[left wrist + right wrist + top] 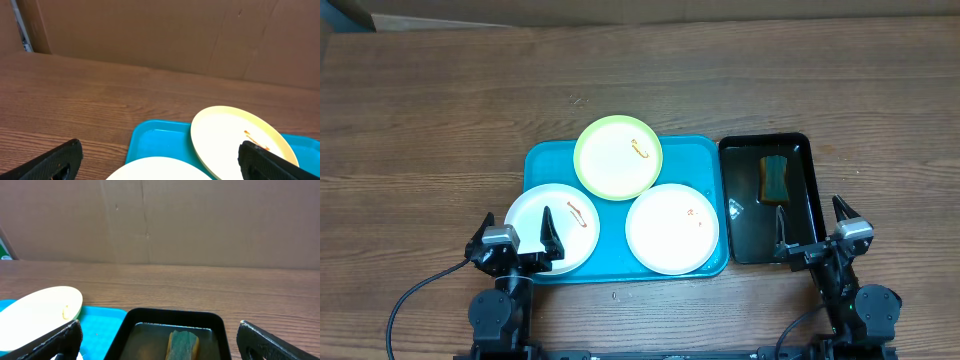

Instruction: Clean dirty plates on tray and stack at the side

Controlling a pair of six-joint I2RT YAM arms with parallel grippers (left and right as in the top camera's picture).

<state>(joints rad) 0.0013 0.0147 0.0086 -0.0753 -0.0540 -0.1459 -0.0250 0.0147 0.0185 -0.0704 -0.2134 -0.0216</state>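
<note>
the wooden table (pixel 440 120) runs wide under everything, brown with a long straight grain, and plain cardboard (pixel 150 35) stands behind it

the turquoise tray (pixel 545 160) lies mid-table, smooth plastic with rounded corners, its near left corner beneath my left pincer (pixel 518 214). close beside it on the right sits the narrower black tray (pixel 760 230), glossy inside, under my right pincer (pixel 810 207)

both my arms are folded low at the table's near edge, and both pincers point away across the table

on the turquoise tray are three round shallow plates. the yellow-green plate (pixel 618 158) lies at the far side, poking past the far rim, its near edge meeting both white ones; whether it rests on them i cannot tell. the left white plate (pixel 582 235) hangs over the tray's left edge, and the right white plate (pixel 672 228) fills the near right corner

my left pincer is spread wide and holds nothing: its inner finger hangs over the left white plate, its outer finger over bare wood beside it. my right pincer is just as wide and empty, one finger over the black tray's near end, the other past its right rim

a sponge (pixel 775 177), green-faced with tan sides, lies in the black tray's far half, well ahead of my right pincer

small orange-brown smears (pixel 575 212) mark each plate, faintest on the right white one
</note>
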